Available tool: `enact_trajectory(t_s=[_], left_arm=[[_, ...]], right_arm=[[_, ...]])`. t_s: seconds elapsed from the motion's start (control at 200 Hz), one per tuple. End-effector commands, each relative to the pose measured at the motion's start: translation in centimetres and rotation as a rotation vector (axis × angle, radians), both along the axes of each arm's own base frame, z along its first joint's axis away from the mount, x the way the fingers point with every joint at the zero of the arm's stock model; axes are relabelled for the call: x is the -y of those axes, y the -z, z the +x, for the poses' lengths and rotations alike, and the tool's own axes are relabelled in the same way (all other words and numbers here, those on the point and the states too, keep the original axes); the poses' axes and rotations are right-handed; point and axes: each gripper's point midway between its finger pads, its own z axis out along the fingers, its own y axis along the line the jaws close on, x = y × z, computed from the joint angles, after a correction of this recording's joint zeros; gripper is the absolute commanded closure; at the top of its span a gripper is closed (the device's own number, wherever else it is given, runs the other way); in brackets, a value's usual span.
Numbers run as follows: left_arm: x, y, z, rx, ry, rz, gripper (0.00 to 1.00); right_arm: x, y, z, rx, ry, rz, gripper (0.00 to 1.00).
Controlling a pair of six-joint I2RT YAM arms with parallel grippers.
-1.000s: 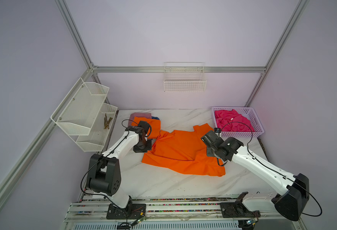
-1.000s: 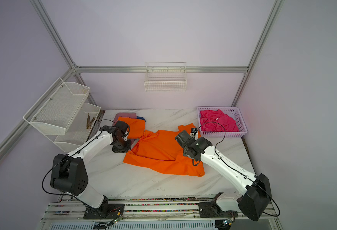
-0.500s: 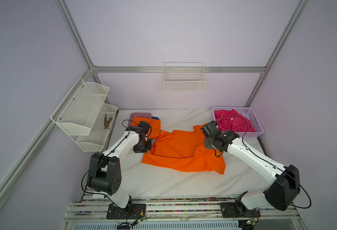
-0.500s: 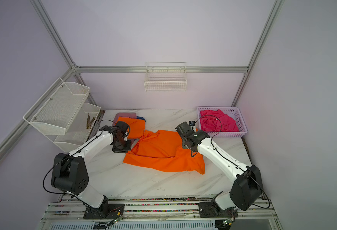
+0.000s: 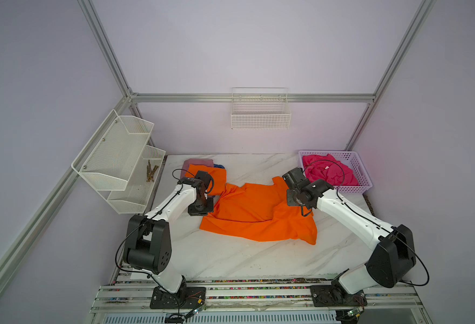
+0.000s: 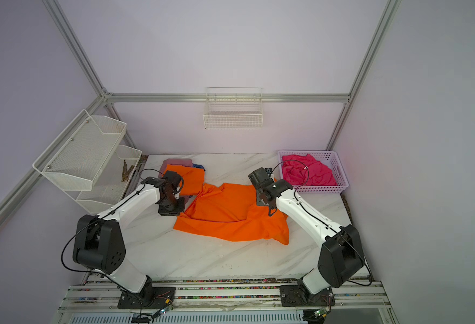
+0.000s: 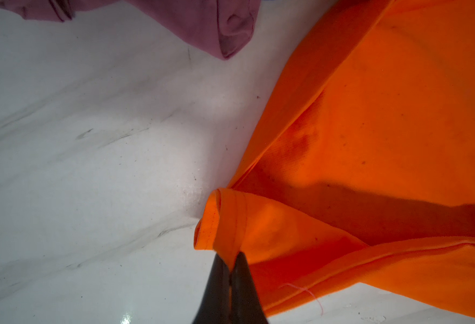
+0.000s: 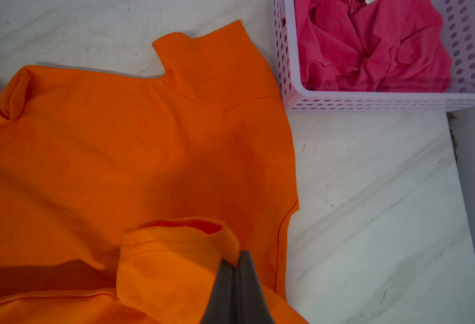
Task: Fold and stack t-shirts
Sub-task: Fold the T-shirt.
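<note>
Bright orange soft-cloth t-shirt (image 5: 247, 216) lay rumpled at the middle of the white marble tabletop (image 5: 230, 261), mid-fold. The left gripper (image 7: 232, 269) and right gripper (image 8: 236, 262) each clenched a hemmed edge. Next, both edges likely needed laying flat together. Within the last second the right gripper had carried its edge farther back, while the left stayed put.

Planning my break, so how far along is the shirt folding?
Done: a folded orange shirt tops a pile with the mauve shirt and blue shirt. In hand: the left fingers and right fingers pinch the spread orange shirt, not yet folded. To do: the hot pink shirt, crumpled in the basket.
</note>
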Motion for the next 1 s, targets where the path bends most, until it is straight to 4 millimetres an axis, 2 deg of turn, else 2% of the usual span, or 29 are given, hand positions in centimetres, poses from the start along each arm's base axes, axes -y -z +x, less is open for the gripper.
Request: enact_trajectory(t_s=[0.0, 0.16, 0.26, 0.455, 0.67, 0.83, 0.89, 0.995], left_arm=[[-0.5, -0.3, 0.1, -0.001, -0.019, 0.009, 1.0], [-0.7, -0.5, -0.1, 0.0, -0.021, 0.021, 1.0], [-0.8, -0.7, -0.1, -0.002, -0.015, 0.025, 1.0], [-0.6, -1.1, 0.1, 0.002, -0.011, 0.021, 1.0], [-0.9, -1.5, 0.0, 0.002, -0.013, 0.034, 1.0], [-0.4, -1.6, -0.7, -0.008, -0.008, -0.002, 1.0], [-0.2, -1.6, -1.5, -0.038, -0.015, -0.016, 1.0], [-1.1, -2.1, -3.1, -0.072, -0.04, 0.021, 1.0]], right_arm=[[0.0, -0.2, 0.4, 0.006, -0.001, 0.012, 1.0], [0.7, 1.5, -2.0, -0.083, 0.017, 0.018, 1.0], [1.0, 1.4, -3.2, -0.096, 0.022, 0.037, 1.0], [1.3, 2.7, -6.2, -0.194, 0.008, 0.059, 1.0], [2.5, 2.4, -8.2, -0.215, 0.03, 0.052, 1.0], [2.3, 2.8, -8.3, -0.204, 0.023, 0.071, 1.0], [1.9, 3.2, -8.2, -0.226, 0.016, 0.074, 1.0], [1.7, 3.3, -7.7, -0.221, 0.024, 0.078, 1.0]])
